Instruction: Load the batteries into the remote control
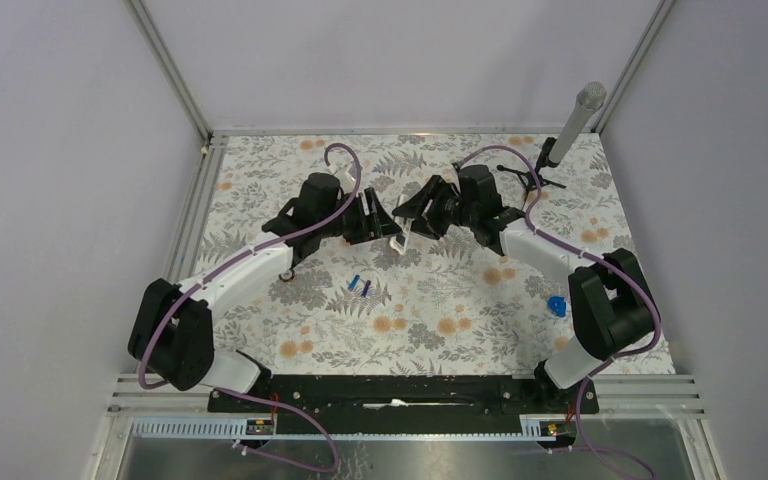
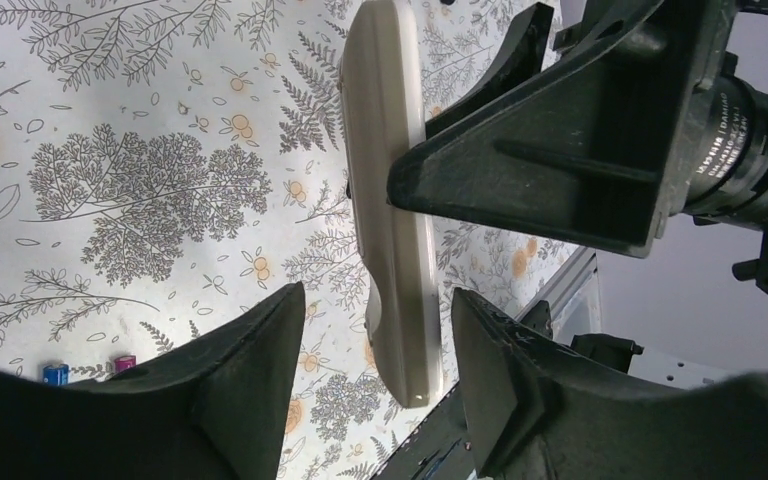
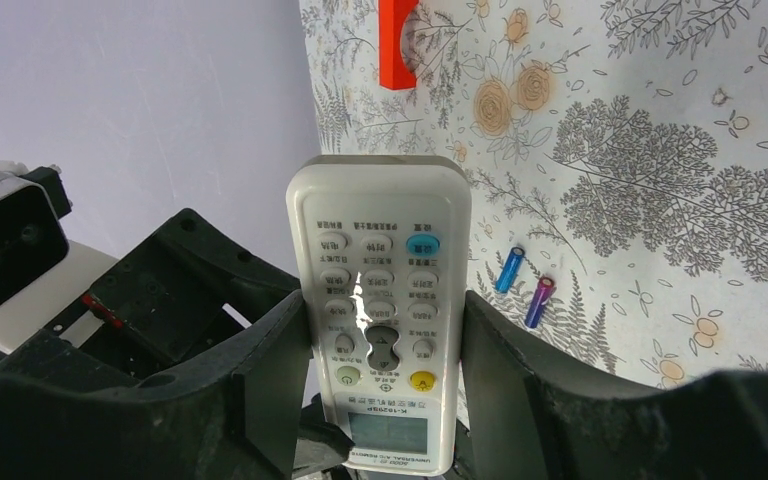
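My right gripper (image 3: 385,300) is shut on the remote control (image 3: 380,300), its white button face toward the right wrist camera, held above the table. In the left wrist view the remote (image 2: 390,200) shows edge-on, with its near end between my left gripper's (image 2: 378,295) fingers and a gap on each side, so that gripper is open. In the top view both grippers meet at the remote (image 1: 398,240) at the table's far middle. The two batteries, one blue and one purple, lie side by side on the table, also seen in the right wrist view (image 3: 510,268) and the left wrist view (image 2: 55,373).
A bright-blue lumpy object (image 1: 556,305) lies near the right arm's base. An orange-red block (image 3: 397,45) lies on the floral table cover. A microphone on a small stand (image 1: 560,140) stands at the back right corner. Grey walls enclose the table.
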`<action>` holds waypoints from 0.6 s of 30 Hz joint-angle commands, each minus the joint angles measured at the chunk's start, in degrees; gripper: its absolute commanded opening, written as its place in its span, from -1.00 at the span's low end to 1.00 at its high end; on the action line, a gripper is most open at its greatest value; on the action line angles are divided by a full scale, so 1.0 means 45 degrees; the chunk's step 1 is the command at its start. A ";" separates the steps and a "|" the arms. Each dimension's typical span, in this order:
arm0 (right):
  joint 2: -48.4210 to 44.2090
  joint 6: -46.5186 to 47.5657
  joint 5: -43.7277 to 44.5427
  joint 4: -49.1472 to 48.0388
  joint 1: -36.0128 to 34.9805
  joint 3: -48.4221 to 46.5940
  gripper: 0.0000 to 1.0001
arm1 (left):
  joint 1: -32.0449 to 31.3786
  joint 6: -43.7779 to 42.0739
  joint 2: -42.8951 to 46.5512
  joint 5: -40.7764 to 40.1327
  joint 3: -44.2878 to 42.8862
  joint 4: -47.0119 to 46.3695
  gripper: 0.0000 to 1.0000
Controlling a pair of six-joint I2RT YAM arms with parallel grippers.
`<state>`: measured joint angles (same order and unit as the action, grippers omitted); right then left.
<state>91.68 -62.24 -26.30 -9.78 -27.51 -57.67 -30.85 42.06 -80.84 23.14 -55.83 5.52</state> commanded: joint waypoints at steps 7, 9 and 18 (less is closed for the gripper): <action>0.0755 -0.0461 0.0509 0.0340 -0.0389 -0.1498 -0.22 | -0.0038 -0.0193 -0.0684 -0.0120 -0.1005 0.0440 -0.14; 0.0831 -0.0466 0.0494 0.0437 -0.0461 -0.1618 -0.19 | -0.0039 -0.0480 -0.0683 -0.0254 -0.1072 0.0621 -0.45; -0.0112 0.0541 0.1351 0.2662 -0.0390 -0.2244 0.99 | -0.0364 -0.6253 0.0405 -0.2597 -0.1564 0.1968 -1.00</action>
<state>95.72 -62.78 -22.94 -4.19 -29.30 -63.18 -31.29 30.85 -83.66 20.23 -58.89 12.56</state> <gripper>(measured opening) 0.968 0.265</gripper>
